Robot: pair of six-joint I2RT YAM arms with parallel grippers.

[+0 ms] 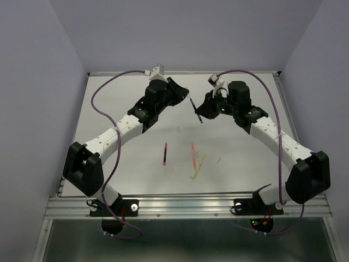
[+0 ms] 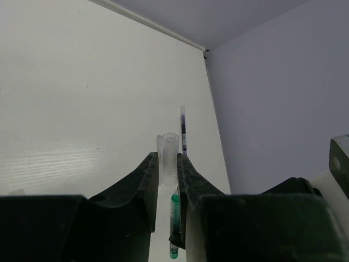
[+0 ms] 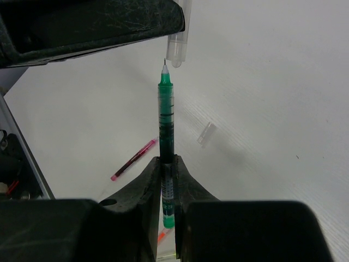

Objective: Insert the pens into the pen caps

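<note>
Right-hand pincer (image 3: 166, 164) is clenched on the lower barrel of a slim green stick pen (image 3: 166, 117), which juts from the fingers toward 12 o'clock in its own wrist view. The pen's fine tip sits just beside the end of a short, pale translucent plastic cap (image 3: 177, 52), at that end's 9 o'clock. I'd say it is not yet inside.

The left pincer (image 2: 168, 164) grasps that cap around its lower half, with the open rim poking past the fingertips. Its wrist view shows the green barrel low in the gap between the fingers, so the two look offset in height as well.

Below, on the white bench (image 3: 272, 82), a loose translucent cap (image 3: 206, 134) lies at 3 o'clock of the green barrel and a maroon pen (image 3: 133, 159) at 8 o'clock. An orange-red pen (image 1: 193, 154) and a yellow pen (image 1: 198, 167) lie close together. Farthest off, a dark blue pen (image 2: 183, 131) shows beyond the held cap.

To do this well, I'd nudge the tip toward 3 o'clock until it centres on the rim and check both wrist views. With the two axes lined up, push slowly along the barrel. A slick cap like that could pivot or slide back in the fingers.
</note>
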